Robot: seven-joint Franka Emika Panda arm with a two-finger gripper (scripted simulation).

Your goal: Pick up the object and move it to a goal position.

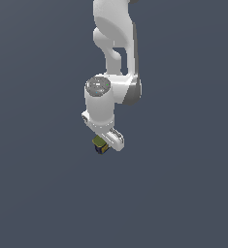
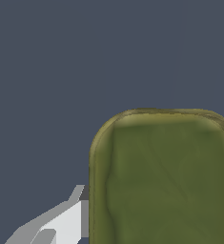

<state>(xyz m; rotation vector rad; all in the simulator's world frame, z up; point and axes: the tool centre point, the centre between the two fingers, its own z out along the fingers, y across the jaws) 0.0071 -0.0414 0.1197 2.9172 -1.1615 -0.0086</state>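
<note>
The object (image 1: 100, 145) is a small block with an olive-yellow top and dark navy sides. In the exterior view it peeks out from under the white hand of my gripper (image 1: 105, 143), which hangs straight down over it. In the wrist view the object's olive top (image 2: 163, 181) fills much of the picture, very close to the camera. One grey-white finger (image 2: 66, 221) presses flat against its side. The other finger is out of frame. The jaws stand closed in on the block.
A plain dark blue-grey floor (image 1: 183, 193) spreads all around. The white arm (image 1: 113, 34) reaches in from the exterior view's top middle. No goal marker shows.
</note>
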